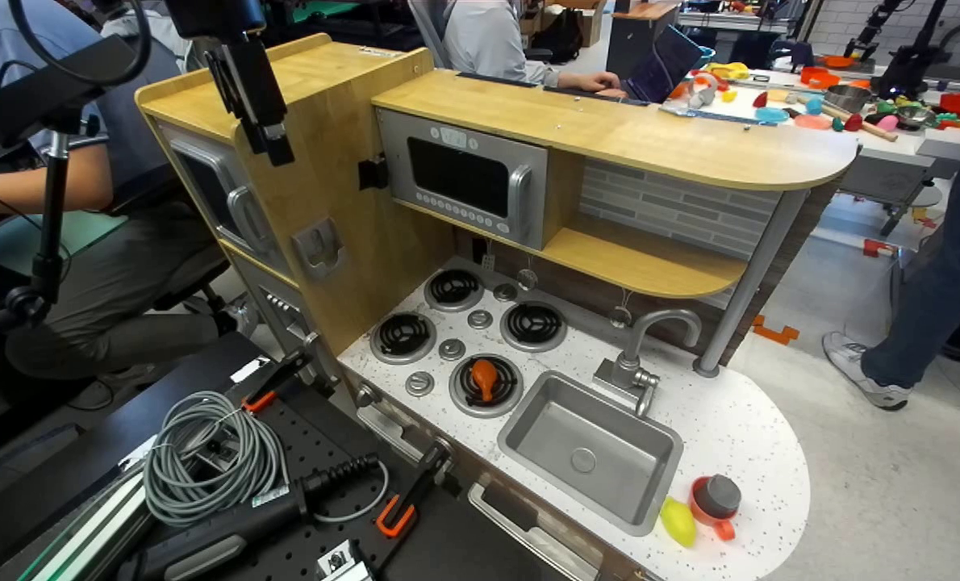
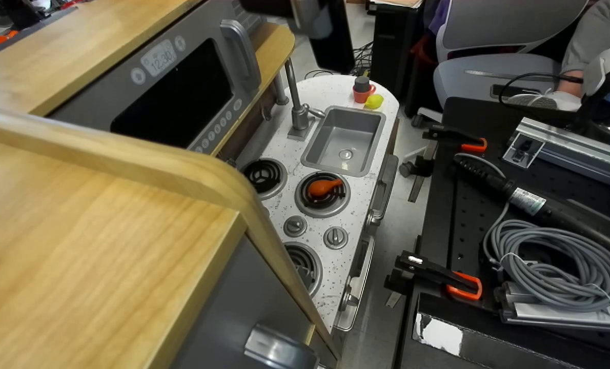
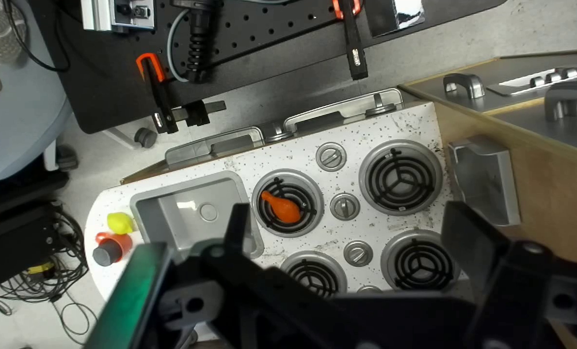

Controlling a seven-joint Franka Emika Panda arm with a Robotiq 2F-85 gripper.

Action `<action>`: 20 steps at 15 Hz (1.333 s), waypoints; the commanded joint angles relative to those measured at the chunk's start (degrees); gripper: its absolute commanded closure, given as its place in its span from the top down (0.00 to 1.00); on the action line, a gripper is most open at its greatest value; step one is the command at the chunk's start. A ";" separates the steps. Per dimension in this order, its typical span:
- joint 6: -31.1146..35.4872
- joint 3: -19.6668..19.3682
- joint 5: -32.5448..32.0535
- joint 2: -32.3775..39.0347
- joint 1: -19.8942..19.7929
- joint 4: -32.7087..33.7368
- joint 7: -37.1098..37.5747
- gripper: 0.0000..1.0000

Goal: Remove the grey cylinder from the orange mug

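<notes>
Displaying “12:30” is a grey toy microwave (image 2: 174, 97); the black gripper (image 3: 351, 215) gapes, fingers wide; a yellow lemon (image 1: 678, 521) flanks the round orange-red mug (image 2: 361, 96) holding a dark-grey cylinder (image 2: 361, 83).

Wrist housing (image 1: 212, 16): black, blocky; a small silvery fitting (image 1: 274, 129) shows below it in an exterior view. Jaws: black, angular, blurred in wrist view; round grey screw heads (image 3: 216, 251), grey bracket (image 3: 211, 296) with dark round hole, flat face (image 3: 131, 295) with green sheen.
</notes>
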 commanded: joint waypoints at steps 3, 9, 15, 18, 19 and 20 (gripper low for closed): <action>-0.14 -2.61 -0.62 0.25 2.77 0.08 0.51 1.00; 0.51 -4.93 -0.13 -0.09 2.99 -0.48 -2.69 1.00; 2.31 -12.29 0.48 0.27 1.03 -1.24 -13.15 1.00; 5.04 -16.62 -0.33 1.47 -0.93 -1.41 -18.00 1.00; 6.00 -18.06 -0.30 2.03 -1.76 -1.47 -19.41 1.00; 6.94 -19.52 0.01 2.78 -2.59 -1.37 -20.94 1.00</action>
